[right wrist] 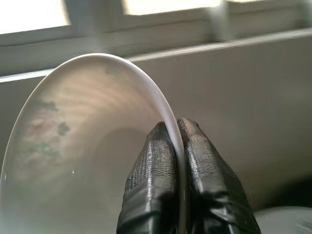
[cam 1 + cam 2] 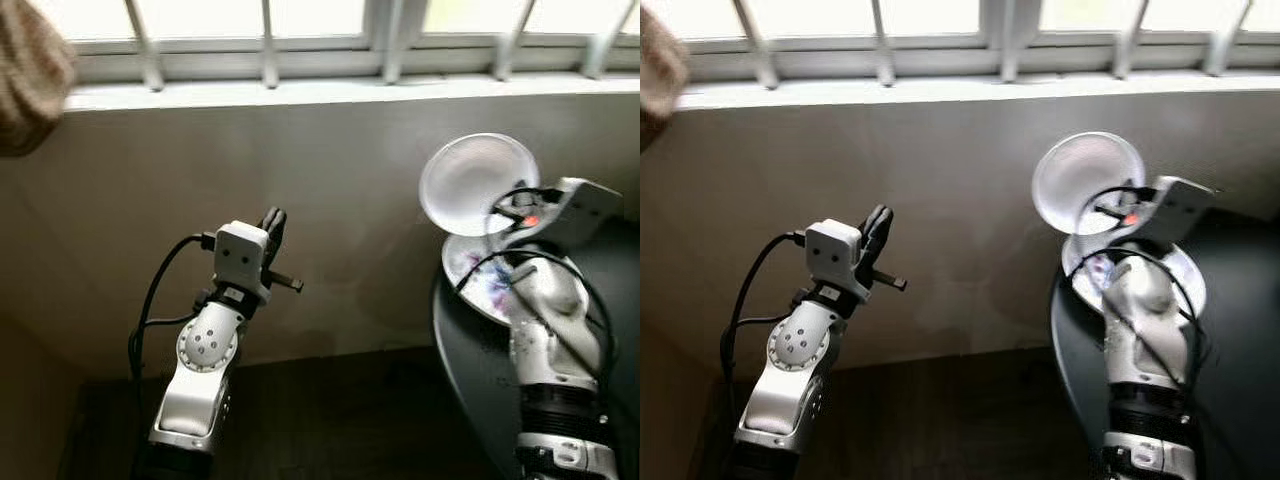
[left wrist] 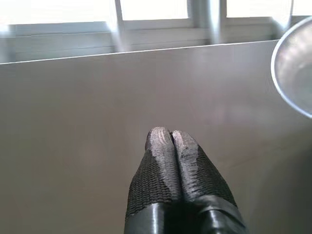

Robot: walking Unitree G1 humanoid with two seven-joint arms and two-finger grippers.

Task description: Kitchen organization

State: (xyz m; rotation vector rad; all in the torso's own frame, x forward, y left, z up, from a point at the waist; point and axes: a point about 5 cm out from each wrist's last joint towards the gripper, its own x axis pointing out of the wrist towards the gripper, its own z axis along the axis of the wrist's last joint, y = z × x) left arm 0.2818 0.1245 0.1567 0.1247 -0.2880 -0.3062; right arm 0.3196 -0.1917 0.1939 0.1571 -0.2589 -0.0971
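Observation:
My right gripper (image 1: 174, 127) is shut on the rim of a white bowl (image 2: 470, 182), holding it tilted on edge in the air above the dark round table (image 2: 470, 350). Its inside faces the room and shows a faint pattern (image 1: 48, 126). Below it a patterned plate (image 2: 478, 280) lies on the table, partly hidden by my right arm. My left gripper (image 3: 170, 136) is raised in front of the beige wall, shut with nothing between its fingers; it also shows in the head view (image 2: 272, 222). The bowl's edge (image 3: 292, 68) appears in the left wrist view.
A beige wall (image 2: 330, 200) with a window sill (image 2: 300, 90) and barred window runs across the back. A brownish cloth (image 2: 25, 80) hangs at the upper left. Dark floor (image 2: 340, 420) lies between the arms.

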